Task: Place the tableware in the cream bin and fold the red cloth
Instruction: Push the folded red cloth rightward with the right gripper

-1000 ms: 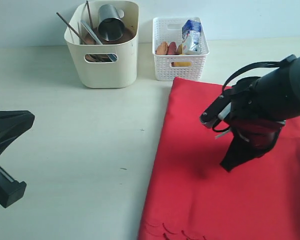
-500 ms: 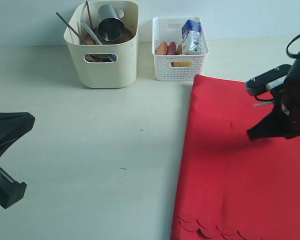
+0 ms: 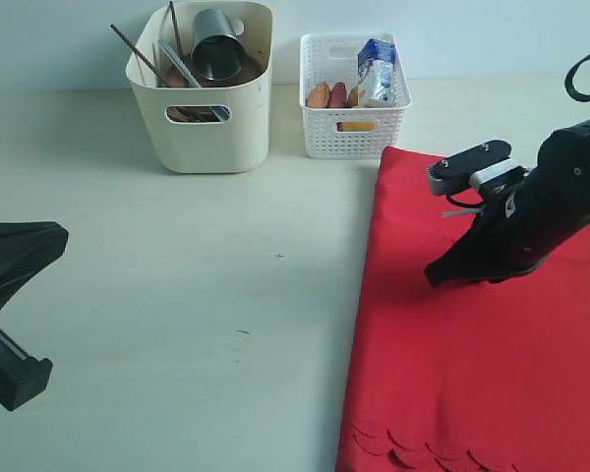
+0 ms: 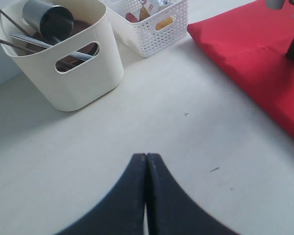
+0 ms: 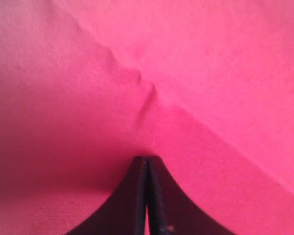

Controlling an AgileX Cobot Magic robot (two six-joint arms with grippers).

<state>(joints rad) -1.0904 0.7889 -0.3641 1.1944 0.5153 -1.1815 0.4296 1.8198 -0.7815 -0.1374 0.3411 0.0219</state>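
On the right of the tabletop (image 3: 177, 295) lies the red cloth (image 3: 472, 374), its long side running far to near. Only the exterior view shows its wavy near edge. The cream bin (image 3: 206, 138) holds tableware. The right claw (image 5: 147, 161) is shut, tip on the cloth. The left claw (image 4: 146, 156) is shut and empty.

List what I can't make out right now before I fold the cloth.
- Exterior view: the cream bin wall hides what lies beneath the steel cup.
- Exterior view: the frame cuts off the red cloth at right and bottom.
- Right wrist view: the right pincer tips hide whether fabric is caught.
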